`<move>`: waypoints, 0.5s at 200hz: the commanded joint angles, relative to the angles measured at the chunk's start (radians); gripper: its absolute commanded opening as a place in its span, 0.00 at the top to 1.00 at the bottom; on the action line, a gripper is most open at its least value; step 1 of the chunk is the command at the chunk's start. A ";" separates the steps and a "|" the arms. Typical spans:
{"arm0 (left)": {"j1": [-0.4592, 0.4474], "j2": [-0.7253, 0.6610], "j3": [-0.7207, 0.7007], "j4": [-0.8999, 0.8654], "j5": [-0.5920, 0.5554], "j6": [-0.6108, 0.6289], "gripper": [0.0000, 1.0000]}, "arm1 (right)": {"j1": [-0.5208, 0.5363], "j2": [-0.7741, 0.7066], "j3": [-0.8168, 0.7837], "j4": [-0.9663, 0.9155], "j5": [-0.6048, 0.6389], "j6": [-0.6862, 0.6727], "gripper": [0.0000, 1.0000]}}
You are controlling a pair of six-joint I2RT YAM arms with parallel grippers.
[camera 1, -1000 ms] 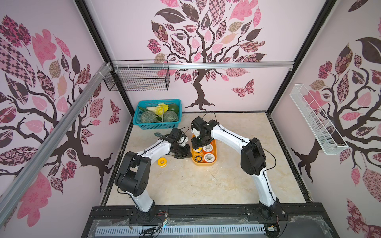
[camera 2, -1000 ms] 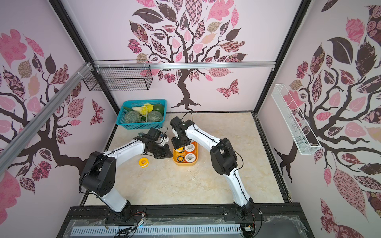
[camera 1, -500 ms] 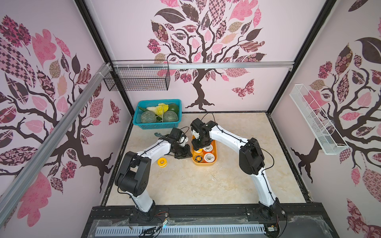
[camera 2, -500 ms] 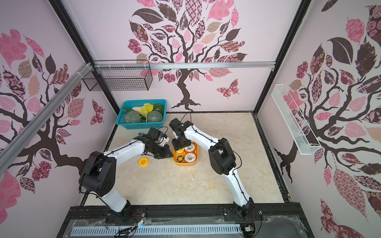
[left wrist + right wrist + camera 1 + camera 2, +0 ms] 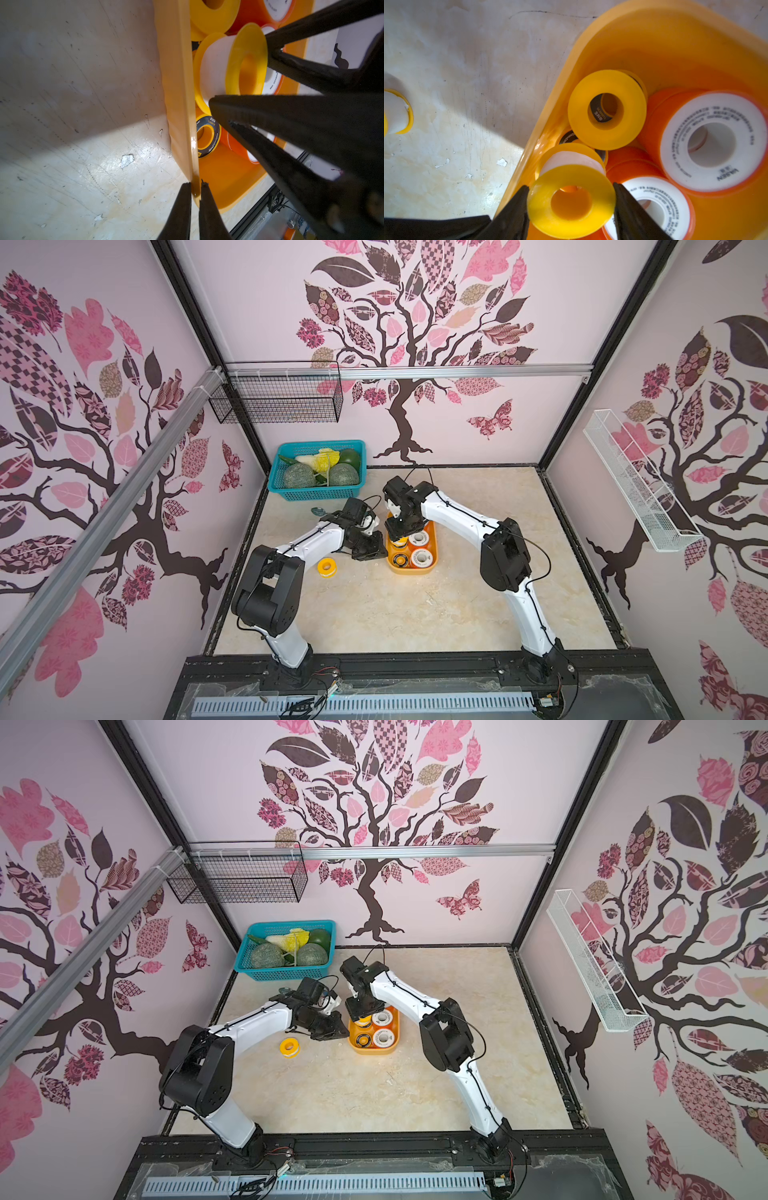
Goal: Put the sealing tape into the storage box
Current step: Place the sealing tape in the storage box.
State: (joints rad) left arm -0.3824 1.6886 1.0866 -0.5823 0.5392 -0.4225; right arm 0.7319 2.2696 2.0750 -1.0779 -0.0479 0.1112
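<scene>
Holding a yellow spool (image 5: 571, 199) of sealing tape in the left side of the storage box (image 5: 654, 41), with white winding showing between its two flanges. Grasping it with the right gripper (image 5: 570, 185), reaching down from above and pressing one finger against each side of the upper flange. Not showing whether resting on the pile or hanging just above it. Partly covering a black-faced spool (image 5: 566, 137) underneath.

Sharing the box with a second yellow spool (image 5: 607, 110) toward the far-left corner, a nearer black-faced spool (image 5: 400, 560) by the near-left corner, and three orange-rimmed white-faced spools (image 5: 712, 141) along the right side, all lying flat with holes up.

Pinching the box's left wall with the left gripper (image 5: 195, 184), close to the near-left corner. Clenching tight on it, one finger outside and one inside.

Standing on the pale marbled table (image 5: 415, 614), a little left of centre and toward the far half. Leaving one loose yellow spool (image 5: 326, 567) out on the table, left of the box, near the left gripper but apart from it.

Standing well apart from a teal basket (image 5: 316, 491) of green and yellow produce in the far-left corner. Facing, higher up, a black wire basket (image 5: 278, 398) at the left end of the far wall and a white wire basket (image 5: 636, 489) on the right wall.
</scene>
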 commanded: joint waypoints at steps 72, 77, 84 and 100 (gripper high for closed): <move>-0.006 0.011 0.029 -0.011 0.008 0.009 0.86 | 0.007 0.007 0.046 -0.011 -0.005 -0.013 0.37; -0.006 0.011 0.029 -0.010 0.007 0.011 0.86 | 0.007 0.004 0.046 -0.011 -0.009 -0.014 0.37; -0.006 0.010 0.029 -0.010 0.008 0.009 0.86 | 0.006 -0.002 0.045 -0.009 -0.016 -0.016 0.37; -0.006 0.011 0.029 -0.011 0.007 0.009 0.86 | 0.006 -0.011 0.044 -0.015 -0.029 -0.021 0.38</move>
State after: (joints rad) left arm -0.3824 1.6886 1.0912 -0.5903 0.5396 -0.4217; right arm 0.7330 2.2715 2.0850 -1.0840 -0.0544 0.1051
